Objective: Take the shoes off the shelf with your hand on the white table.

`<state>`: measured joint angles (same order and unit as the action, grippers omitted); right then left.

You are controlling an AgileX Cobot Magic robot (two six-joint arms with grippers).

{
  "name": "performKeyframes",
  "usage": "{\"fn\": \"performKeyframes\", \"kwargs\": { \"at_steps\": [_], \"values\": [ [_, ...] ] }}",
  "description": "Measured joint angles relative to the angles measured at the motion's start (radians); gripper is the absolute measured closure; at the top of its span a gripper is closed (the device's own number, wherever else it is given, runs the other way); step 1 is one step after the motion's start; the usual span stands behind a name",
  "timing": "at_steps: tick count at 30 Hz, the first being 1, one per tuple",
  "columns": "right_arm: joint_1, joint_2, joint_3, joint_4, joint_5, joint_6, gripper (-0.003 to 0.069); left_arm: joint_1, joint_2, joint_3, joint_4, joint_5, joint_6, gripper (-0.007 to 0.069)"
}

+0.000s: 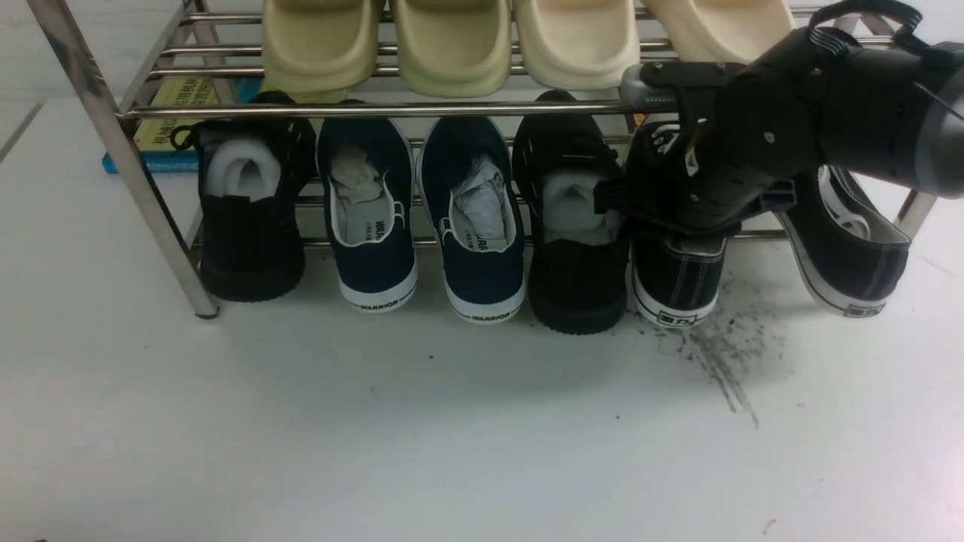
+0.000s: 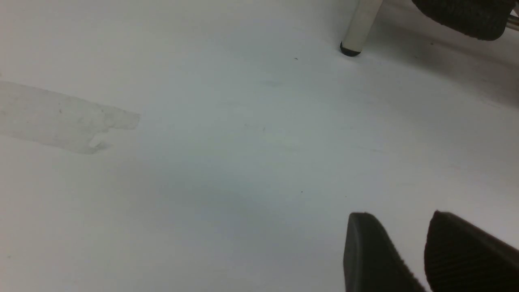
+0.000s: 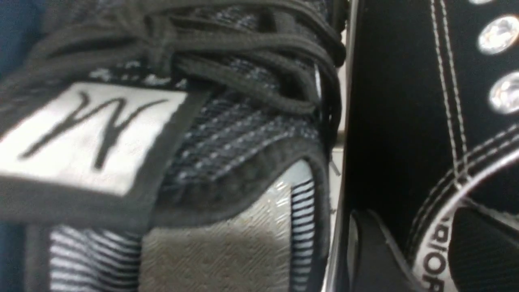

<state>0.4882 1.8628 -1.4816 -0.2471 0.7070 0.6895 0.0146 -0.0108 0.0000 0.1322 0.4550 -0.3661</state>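
Our right hand (image 3: 425,259), half open, straddles a black sneaker's (image 1: 676,286) collar on the shelf (image 1: 376,110); grip we cannot tell.

Front of sneaker (image 1: 678,290) behind right arm (image 1: 761,150)

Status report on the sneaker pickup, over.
Left gripper open, empty, over white table. Right gripper astride sneaker collar, grip unclear. Sneaker not yet off shelf. All-black shoe tight beside it.
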Motion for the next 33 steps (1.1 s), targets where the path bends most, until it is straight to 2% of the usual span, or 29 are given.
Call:
{"fn": "performKeyframes", "kwargs": {
  "at_steps": [5, 8, 13, 19, 29, 33],
  "values": [
    [0.002, 0.002, 0.0, -0.025, 0.0, 0.023, 0.0435, 0.0, 0.0, 0.0, 0.0, 0.0, 0.0, 0.0385],
    [0.003, 0.003, 0.0, -0.027, 0.0, 0.026, 0.0493, 0.0, 0.0, 0.0, 0.0, 0.0, 0.0, 0.0385],
    [0.003, -0.001, -0.001, -0.027, 0.02, 0.027, 0.0645, 0.0, 0.0, 0.0, 0.0, 0.0, 0.0, 0.0385],
    [0.002, -0.07, 0.0, -0.031, 0.143, -0.037, 0.0659, 0.0, -0.001, 0.0, 0.0, 0.0, 0.0, 0.0385],
    [0.002, -0.321, 0.0, 0.162, 0.482, -0.241, 0.0659, 0.0, -0.001, 0.0, 0.0, 0.0, 0.0, 0.0385],
    [0.002, -0.369, 0.021, 0.209, 0.536, -0.287, 0.0659, 0.0, -0.001, 0.0, 0.0, 0.0, 0.0, 0.0385]
  ]
}}
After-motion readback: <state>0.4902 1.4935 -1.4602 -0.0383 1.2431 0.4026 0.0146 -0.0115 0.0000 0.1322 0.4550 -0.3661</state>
